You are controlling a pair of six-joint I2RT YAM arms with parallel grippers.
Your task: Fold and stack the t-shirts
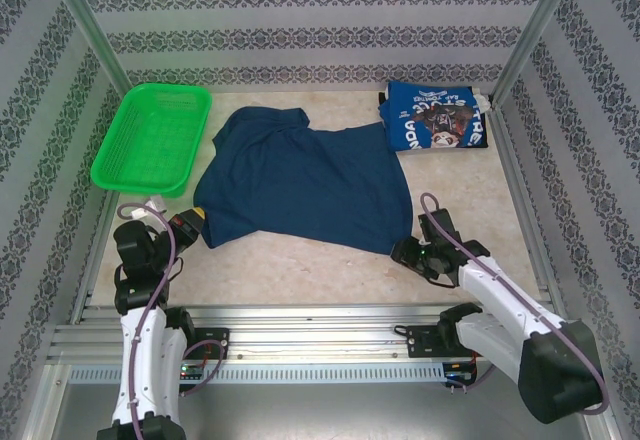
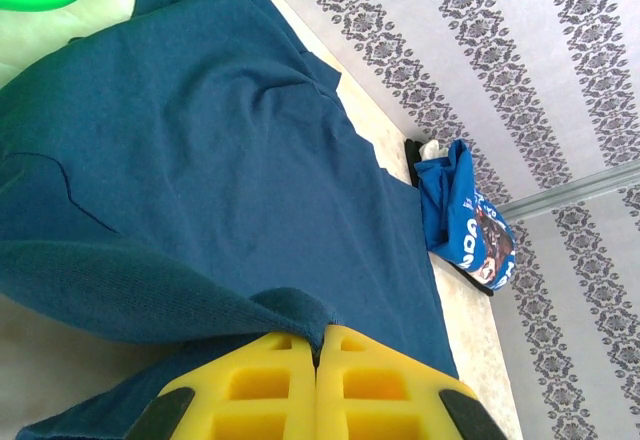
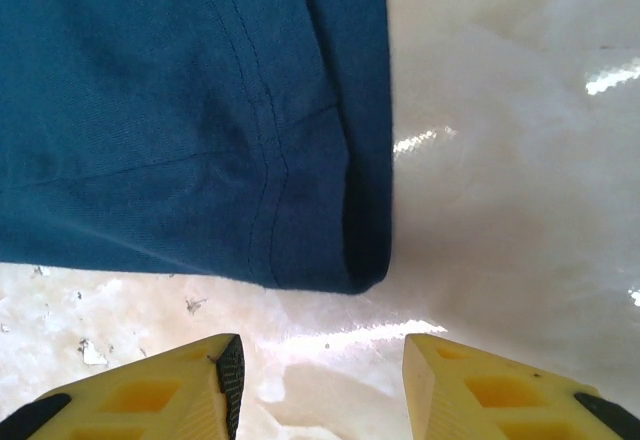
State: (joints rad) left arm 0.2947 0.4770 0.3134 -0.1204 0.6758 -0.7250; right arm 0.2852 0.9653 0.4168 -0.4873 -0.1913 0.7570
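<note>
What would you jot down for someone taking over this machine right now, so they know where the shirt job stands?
Left claw: shut on the near left edge of the navy t-shirt.
Right claw: open, empty, just short of that shirt's near right corner.
Blue t-shirt: folded, far right corner of the table.
Done: blue one folded.
Left: fold the navy one, lying spread out, then stack both.
</note>
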